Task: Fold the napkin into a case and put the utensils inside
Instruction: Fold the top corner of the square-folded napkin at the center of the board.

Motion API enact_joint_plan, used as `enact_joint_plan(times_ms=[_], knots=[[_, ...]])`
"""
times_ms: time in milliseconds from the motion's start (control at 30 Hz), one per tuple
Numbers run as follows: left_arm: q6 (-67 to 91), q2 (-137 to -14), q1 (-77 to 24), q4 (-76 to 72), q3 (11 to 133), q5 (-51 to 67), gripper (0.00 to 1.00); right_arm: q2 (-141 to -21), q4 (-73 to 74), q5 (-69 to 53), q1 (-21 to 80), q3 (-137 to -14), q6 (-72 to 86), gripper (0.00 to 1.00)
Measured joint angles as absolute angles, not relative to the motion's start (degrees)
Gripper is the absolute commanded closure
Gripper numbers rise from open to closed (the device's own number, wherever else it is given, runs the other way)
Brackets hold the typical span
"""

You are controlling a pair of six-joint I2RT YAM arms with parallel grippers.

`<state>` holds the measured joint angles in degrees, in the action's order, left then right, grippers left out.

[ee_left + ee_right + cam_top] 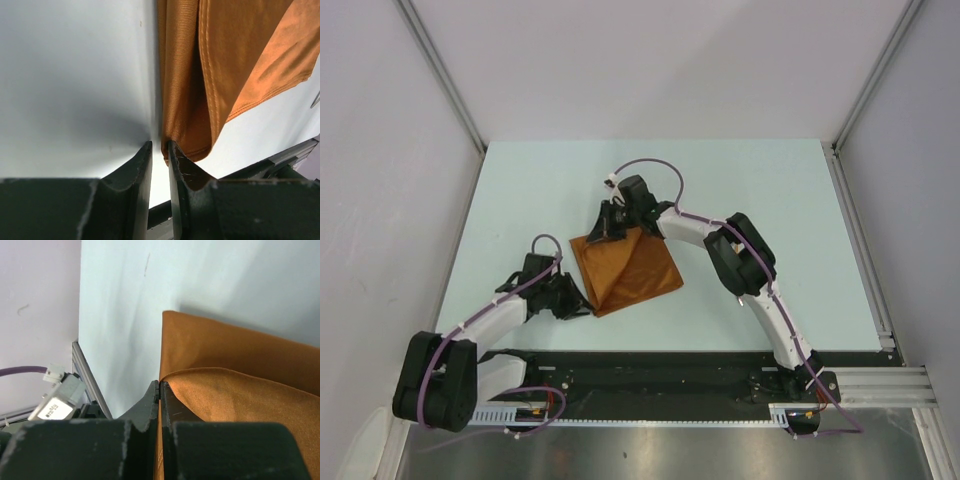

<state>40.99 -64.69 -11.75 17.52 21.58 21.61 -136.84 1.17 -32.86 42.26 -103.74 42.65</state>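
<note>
The rust-orange napkin (630, 268) lies doubled over on the pale table, its upper layer lifted at the far corner. My right gripper (608, 232) is shut on that corner, and a strip of cloth (161, 460) shows between its closed fingers (160, 383). My left gripper (585, 303) sits low at the napkin's near-left corner. Its jaws (160, 144) stand a little apart with the edge of the napkin's corner between them. The cloth's folded end (187, 140) rests against the outside of the right finger. A utensil's metal end shows on the table, right of the napkin; a case is out of view.
The pale green table (770, 200) ends at a black strip and metal rails (880, 382) by the arm bases. Grey walls and slanted frame posts (440, 70) close in both sides. A purple cable (655, 165) loops above the right wrist.
</note>
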Motion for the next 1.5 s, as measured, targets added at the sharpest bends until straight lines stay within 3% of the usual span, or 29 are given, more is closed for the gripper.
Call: enact_joint_plan(times_ms=[1500], knots=[[43.11,-62.57,-16.71,19.29,21.10,19.40,0.73,-141.47,-2.02,-33.63,42.54,-107.39,46.57,0.93]])
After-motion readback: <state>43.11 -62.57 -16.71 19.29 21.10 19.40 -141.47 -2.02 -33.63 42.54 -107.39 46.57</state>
